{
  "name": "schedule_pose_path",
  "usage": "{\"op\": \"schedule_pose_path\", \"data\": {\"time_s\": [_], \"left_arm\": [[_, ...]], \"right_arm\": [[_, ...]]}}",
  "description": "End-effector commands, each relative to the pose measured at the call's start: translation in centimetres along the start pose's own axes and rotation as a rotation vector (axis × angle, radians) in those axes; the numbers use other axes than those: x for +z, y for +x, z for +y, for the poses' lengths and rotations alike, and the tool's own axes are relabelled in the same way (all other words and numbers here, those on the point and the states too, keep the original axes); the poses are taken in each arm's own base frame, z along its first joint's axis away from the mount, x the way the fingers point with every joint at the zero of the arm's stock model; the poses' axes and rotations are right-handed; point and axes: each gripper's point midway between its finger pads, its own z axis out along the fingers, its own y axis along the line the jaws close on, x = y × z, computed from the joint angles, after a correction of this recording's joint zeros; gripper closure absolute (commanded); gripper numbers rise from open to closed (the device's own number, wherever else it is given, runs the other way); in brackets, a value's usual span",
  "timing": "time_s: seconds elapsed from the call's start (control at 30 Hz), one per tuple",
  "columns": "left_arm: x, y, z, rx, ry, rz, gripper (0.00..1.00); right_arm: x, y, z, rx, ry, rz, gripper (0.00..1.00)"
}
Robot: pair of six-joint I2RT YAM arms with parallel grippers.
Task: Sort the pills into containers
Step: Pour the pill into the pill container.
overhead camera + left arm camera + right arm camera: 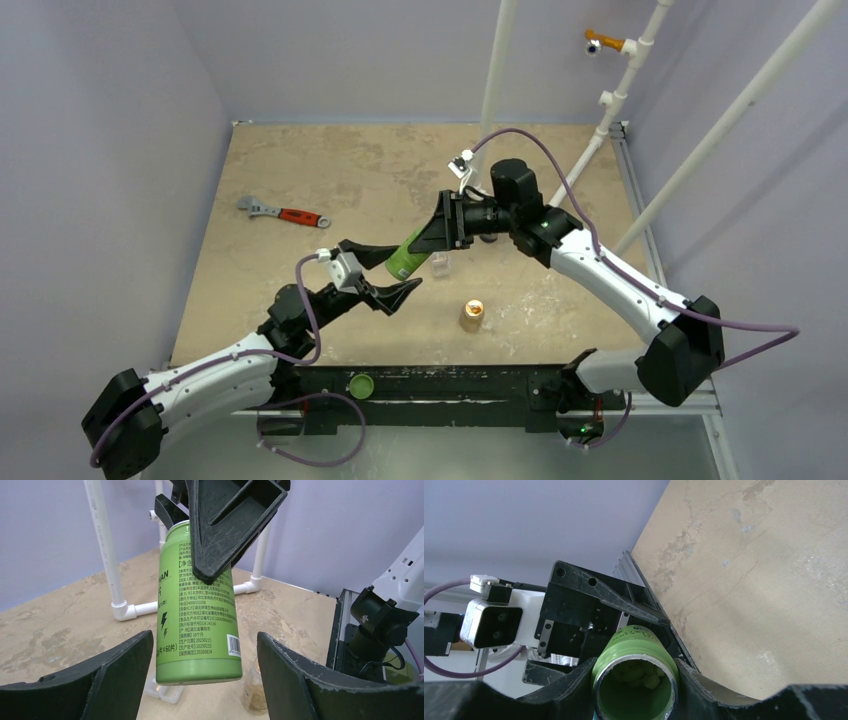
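Pills point(638, 674) lie inside the uncapped green bottle point(412, 255), which the right gripper point(425, 243) clamps at a tilt. The clear case point(440, 264) sits on the table at the bottle's three o'clock. The left gripper point(205, 640) is spread wide, flanking the bottle's base without touching it.

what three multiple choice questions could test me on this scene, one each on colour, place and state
1. What colour is the handle of the wrench?
A blue
B red
C yellow

2. Where is the green cap?
A on the black rail between the arm bases
B at the table's far edge
C beside the wrench

3. The green bottle is:
A capped, standing on the table
B lying on the table
C uncapped, held off the table by the right arm's fingers

Answers:
1 B, the top view shows a red handle.
2 A, the cap sits on the rail at the near edge.
3 C, the right wrist view shows the bottle's open mouth with pills inside.
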Motion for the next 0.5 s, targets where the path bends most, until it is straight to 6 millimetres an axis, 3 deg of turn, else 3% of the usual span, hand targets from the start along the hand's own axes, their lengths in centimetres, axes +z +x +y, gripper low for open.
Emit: {"op": "schedule_pose_path", "data": {"time_s": [0.0,0.47], "left_arm": [[0.82,-2.94,-0.53,0.023,0.031,-0.078,0.27],[1.54,-3.16,-0.32,0.002,0.023,-0.102,0.51]], "right_arm": [[-0.85,-0.98,2.23,-0.056,-0.068,-0.038,0.97],[-0.54,-0.69,1.59,-0.040,-0.059,-0.028,0.98]]}}
